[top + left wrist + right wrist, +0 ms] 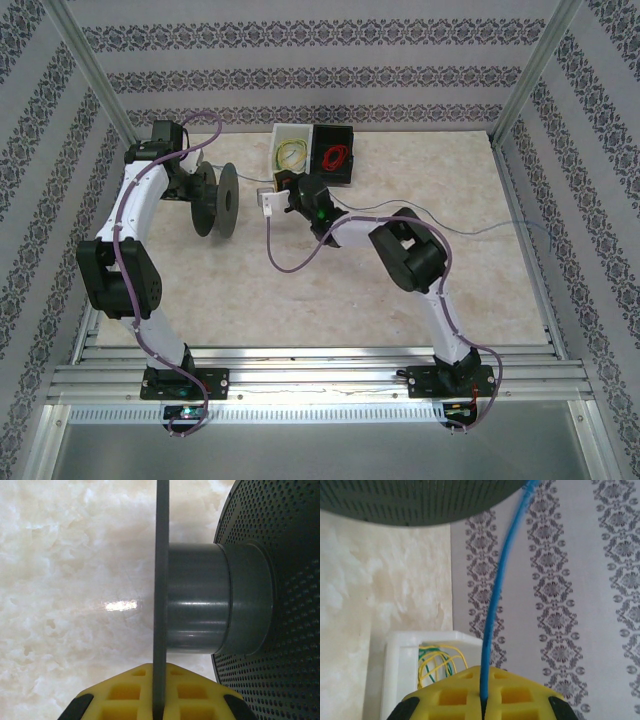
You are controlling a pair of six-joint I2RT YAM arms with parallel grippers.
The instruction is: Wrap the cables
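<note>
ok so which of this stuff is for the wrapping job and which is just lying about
job: blue wire, pinched in the right tool; spool, flange gripped by the left tool
lying about: white box of yellow and green wires; black box with red coil

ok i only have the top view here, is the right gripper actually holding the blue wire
Observer: Yes. In the right wrist view, the blue wire runs up from between the closed jaws of the right gripper.
Operator: and what's the left one on
Observer: The left gripper is clamped on the thin flange of the black spool, seen edge-on.
Operator: any wire wound on it
Observer: The hub looks bare in the left wrist view.
</note>
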